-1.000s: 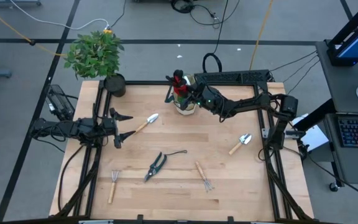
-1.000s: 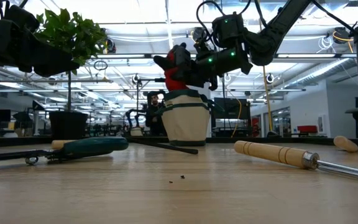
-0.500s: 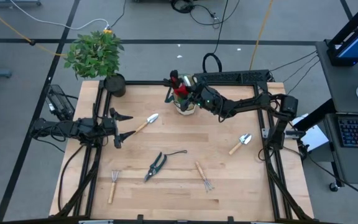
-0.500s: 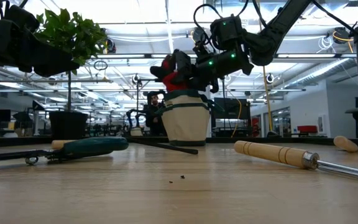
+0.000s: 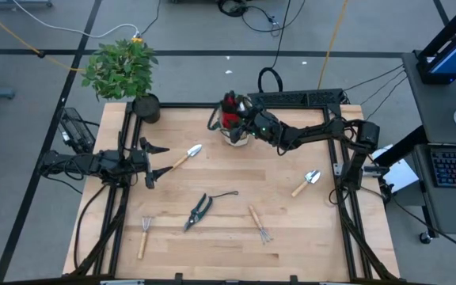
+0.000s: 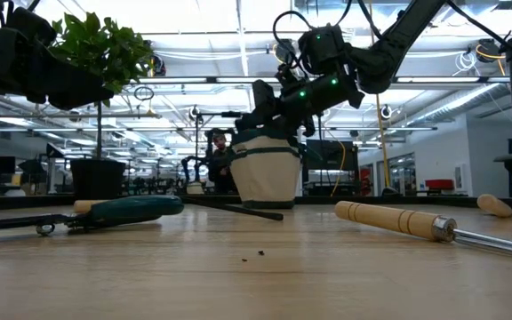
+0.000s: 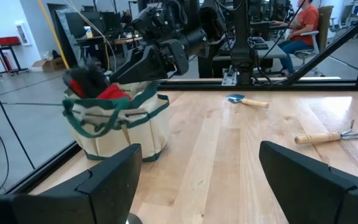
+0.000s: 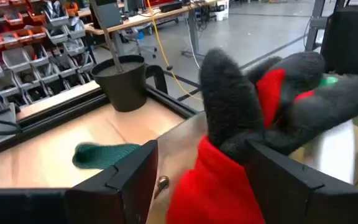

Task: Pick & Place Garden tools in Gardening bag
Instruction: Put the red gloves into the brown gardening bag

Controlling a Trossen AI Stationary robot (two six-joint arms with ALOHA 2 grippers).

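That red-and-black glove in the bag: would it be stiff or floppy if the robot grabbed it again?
Probably floppy: the glove looks soft and fuzzy, its fingers bent and slumped over the gardening bag. Likely light too. It might snag on the right pincer hovering above it.

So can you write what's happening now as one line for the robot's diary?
right gripper: open over gardening bag | glove: in bag, released | left gripper: open, waiting at table's left edge | shears, trowels, rakes: on table
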